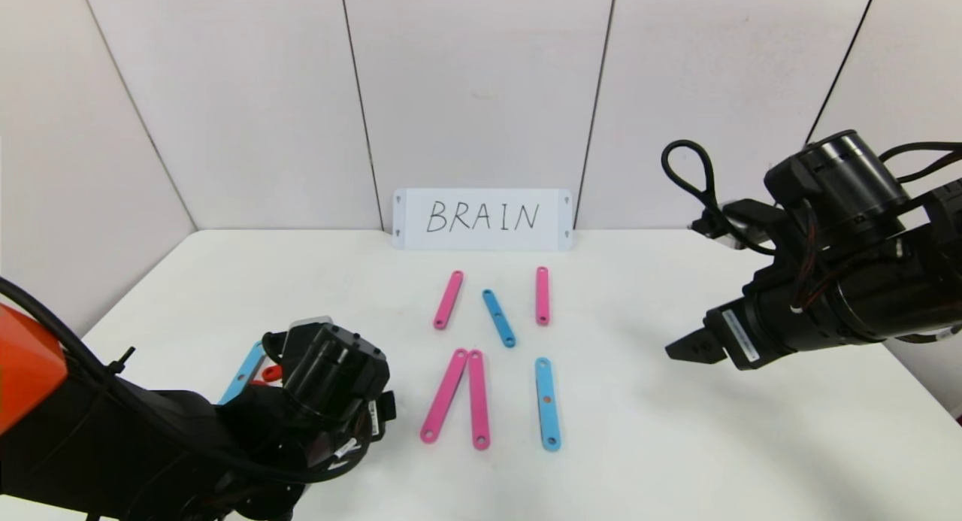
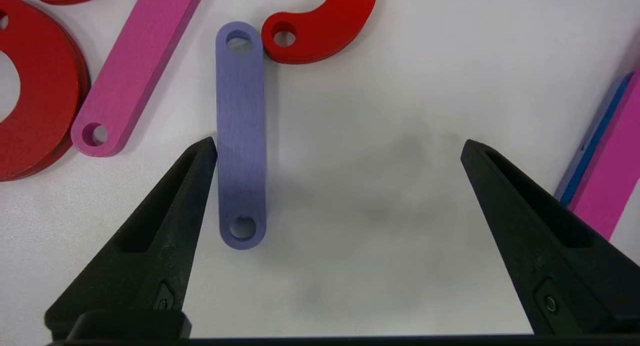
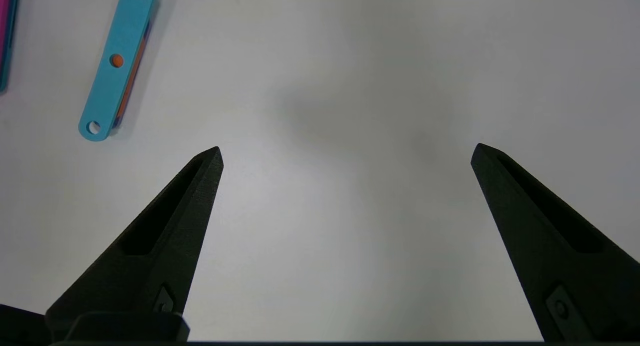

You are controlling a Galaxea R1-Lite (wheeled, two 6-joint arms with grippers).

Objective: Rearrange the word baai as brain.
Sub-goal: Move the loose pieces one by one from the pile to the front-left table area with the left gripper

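Black, wedge-shaped fingers (image 2: 165,226) of the left gripper (image 2: 340,146) stand spread wide above the white table (image 1: 676,446), holding nothing. One fingertip lies right against the long edge of a purple strip (image 2: 241,136), which sits just inside the gap but well off its centre. Past the strip's far end a red C-shaped curve (image 2: 325,29) nearly touches it. A pink strip (image 2: 135,71) slants just beside it, and a red ring-shaped curve (image 2: 37,91) lies beyond that. In the head view this arm hides most of these pieces.

The right gripper (image 3: 345,149) hangs apart on the robot's right, jaws equally wide and empty, well away from a light blue strip (image 3: 117,61) with an orange dot.

The rest of the word's pieces lie mid-table below the white card (image 1: 482,219) lettered BRAIN: two pink strips and a blue one in the far row, a pink pair (image 1: 458,397) meeting at their tops and a blue upright in the near row.

The pieces look like thin, rigid plastic, probably light, not fragile and smooth enough to slide when nudged. Lying flat, they offer little height, so a pinch across the narrow width at mid-length seems the surest hold. A fingertip pressing the edge would likely just push the strip aside.
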